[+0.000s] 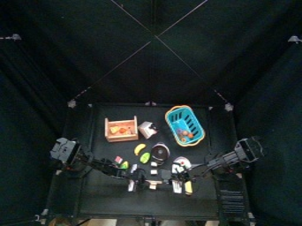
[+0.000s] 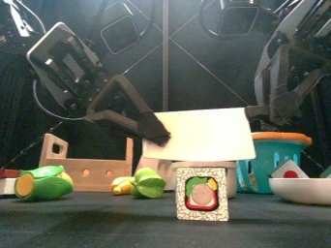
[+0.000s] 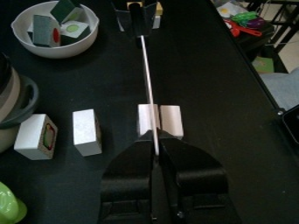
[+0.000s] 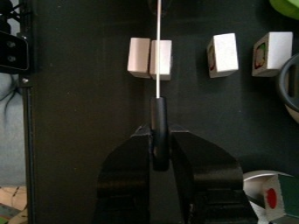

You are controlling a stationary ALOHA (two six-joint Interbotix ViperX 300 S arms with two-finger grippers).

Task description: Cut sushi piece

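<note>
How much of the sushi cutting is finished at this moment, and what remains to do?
Done: both grippers hold the knife, the left gripper at the blade's end and the right gripper on the handle. In hand: the blade hangs above the sushi piece. Left: the two halves are not yet apart, so the downward press remains.

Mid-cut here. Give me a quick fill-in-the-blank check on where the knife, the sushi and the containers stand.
1. The thin white knife blade is gripped at its ends by ___ grippers, the left gripper and the right gripper.
2. Beside the white block-shaped sushi piece under the blade stand ___ more pieces.
3. The round bowl holding other pieces is ___ in colour.
4. The open crate is made of ___.

Missing words: both; two; white; wood
</note>
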